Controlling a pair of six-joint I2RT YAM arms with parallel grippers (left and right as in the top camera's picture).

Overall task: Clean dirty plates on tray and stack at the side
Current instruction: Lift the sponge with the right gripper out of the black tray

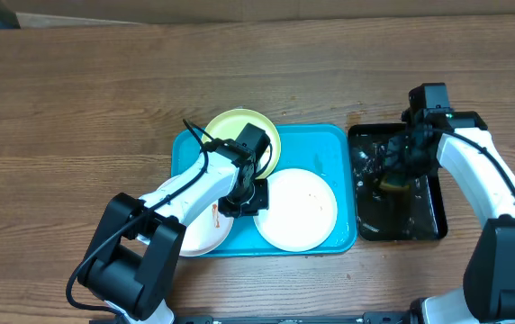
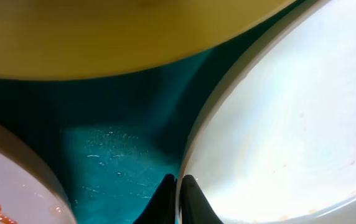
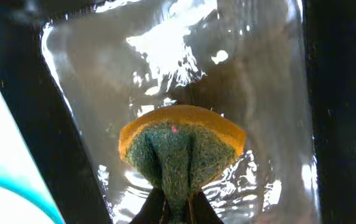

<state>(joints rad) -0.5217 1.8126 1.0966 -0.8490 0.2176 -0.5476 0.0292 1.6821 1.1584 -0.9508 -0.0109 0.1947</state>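
The turquoise tray (image 1: 329, 144) holds three plates. The lime-green plate (image 1: 226, 130) lies at the back, one white plate (image 1: 302, 211) at the right, and another white plate (image 1: 205, 229) with a red smear at the front left. My left gripper (image 1: 247, 198) is shut on the left rim of the right white plate (image 2: 277, 124); in the left wrist view its jaws (image 2: 179, 185) pinch that rim, with the green plate (image 2: 134, 31) above and the smeared plate (image 2: 4, 193) at the lower left. My right gripper (image 1: 393, 178) is shut on a sponge (image 3: 181, 146) over the black tray.
The narrow black tray (image 1: 438, 211) stands right of the turquoise tray and holds shiny water (image 3: 184, 56). The sponge is yellow with a green scouring face. Bare wooden table (image 1: 77, 108) lies to the left and behind. The turquoise tray floor (image 2: 116, 149) shows wet droplets.
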